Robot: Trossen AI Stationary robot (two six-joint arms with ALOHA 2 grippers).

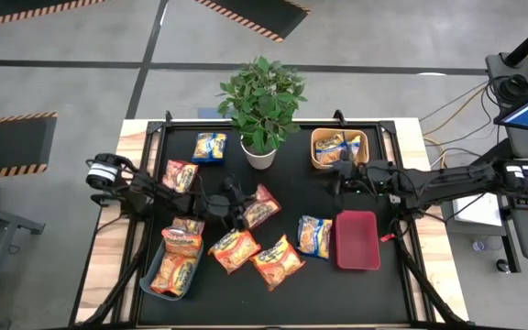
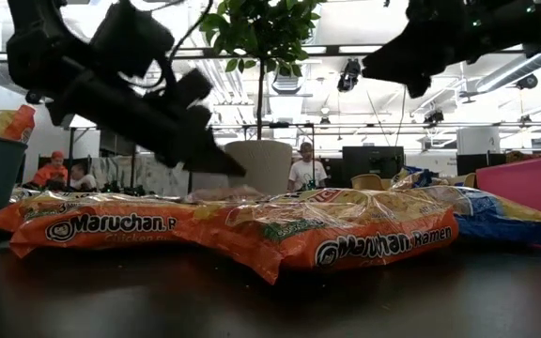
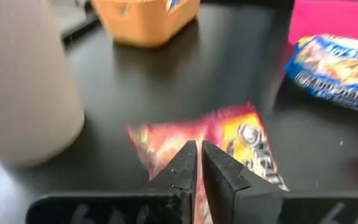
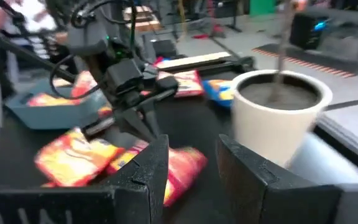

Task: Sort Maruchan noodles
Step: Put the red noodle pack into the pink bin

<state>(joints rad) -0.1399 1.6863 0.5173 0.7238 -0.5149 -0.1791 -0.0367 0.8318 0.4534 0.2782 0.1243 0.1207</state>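
Partly hidden, red-pink packet point(image 3: 229, 140) under closed left gripper point(image 3: 197, 152)

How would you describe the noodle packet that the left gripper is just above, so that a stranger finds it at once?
Start from the leafy plant in the white pot at the table's far middle. Just in front of it lies a red-pink plastic ramen packet, with the left gripper shut just above it. It is the only packet right under the left gripper; the orange packets lie nearer the front.
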